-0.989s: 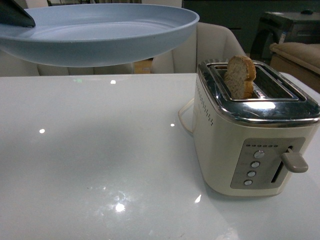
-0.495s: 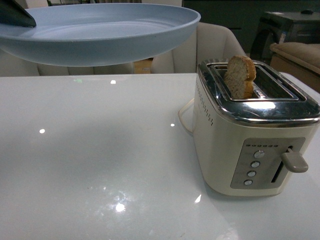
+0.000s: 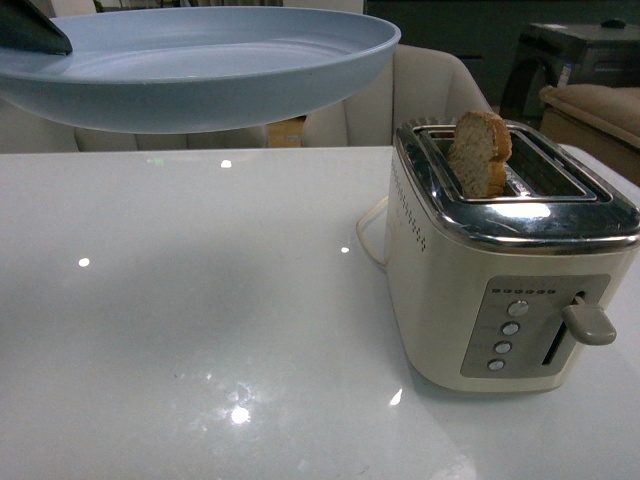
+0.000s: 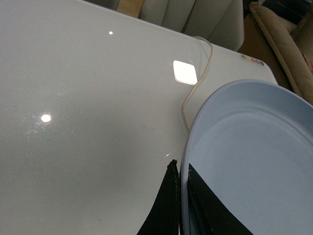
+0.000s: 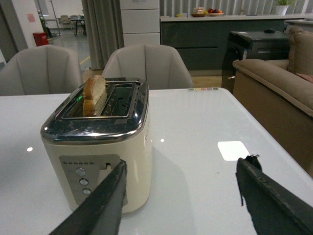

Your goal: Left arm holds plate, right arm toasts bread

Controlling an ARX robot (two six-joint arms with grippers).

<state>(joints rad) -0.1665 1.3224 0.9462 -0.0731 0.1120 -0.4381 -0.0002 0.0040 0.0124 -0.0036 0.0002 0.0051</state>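
The pale blue plate point(image 3: 210, 65) hangs in the air at the upper left of the front view, above the white table. My left gripper point(image 4: 180, 171) is shut on its rim; only a black tip point(image 3: 30, 30) shows in the front view. The plate point(image 4: 254, 156) is empty. The bread point(image 3: 480, 152) stands upright in a slot of the cream toaster point(image 3: 505, 260), its top sticking out; it also shows in the right wrist view point(image 5: 94, 94). My right gripper point(image 5: 183, 171) is open and empty, well above the table in front of the toaster point(image 5: 98, 147), beside its lever side.
The toaster's lever point(image 3: 588, 322) is up, beside a column of buttons point(image 3: 505, 337). Its cord point(image 4: 188, 98) runs over the white table point(image 3: 200, 330). Grey chairs point(image 5: 146, 63) stand behind the table, a sofa point(image 5: 274, 83) to the right.
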